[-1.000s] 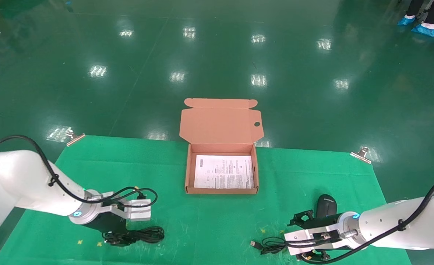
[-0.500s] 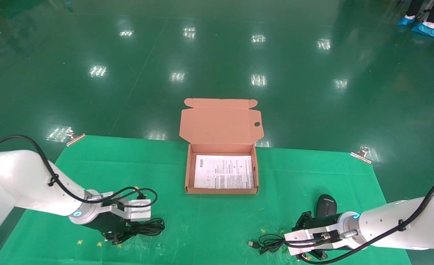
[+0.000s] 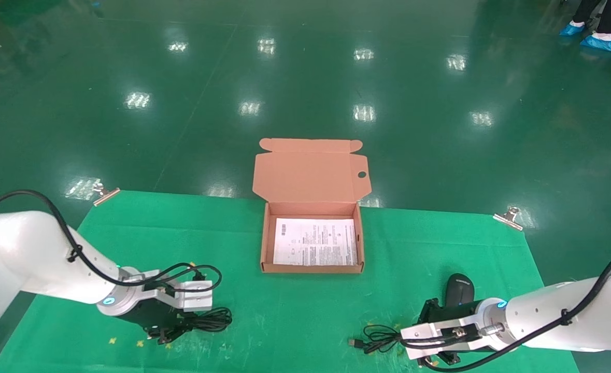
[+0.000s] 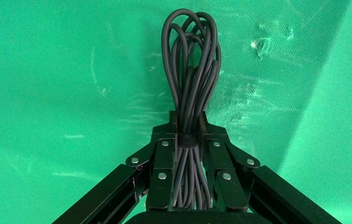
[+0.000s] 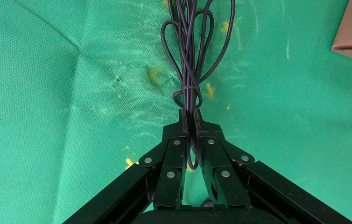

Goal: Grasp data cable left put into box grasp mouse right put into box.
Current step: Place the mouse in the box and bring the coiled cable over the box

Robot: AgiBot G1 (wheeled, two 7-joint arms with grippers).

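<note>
Reaching low over the table's near edge, left gripper clamps the data cable; right gripper pinches the mouse's cord.

The data cable and mouse were black, the box salmon-orange with white printed paper, the bench cloth green.

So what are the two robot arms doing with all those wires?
They are gripping the cables in front of the open orange box at the back of the green table. The left gripper has closed around the bundled data cable near the table's left front. The right gripper has pinched the cord of the mouse, not the mouse itself, which sits on the table beside it. The box holds only a printed paper sheet.
</note>
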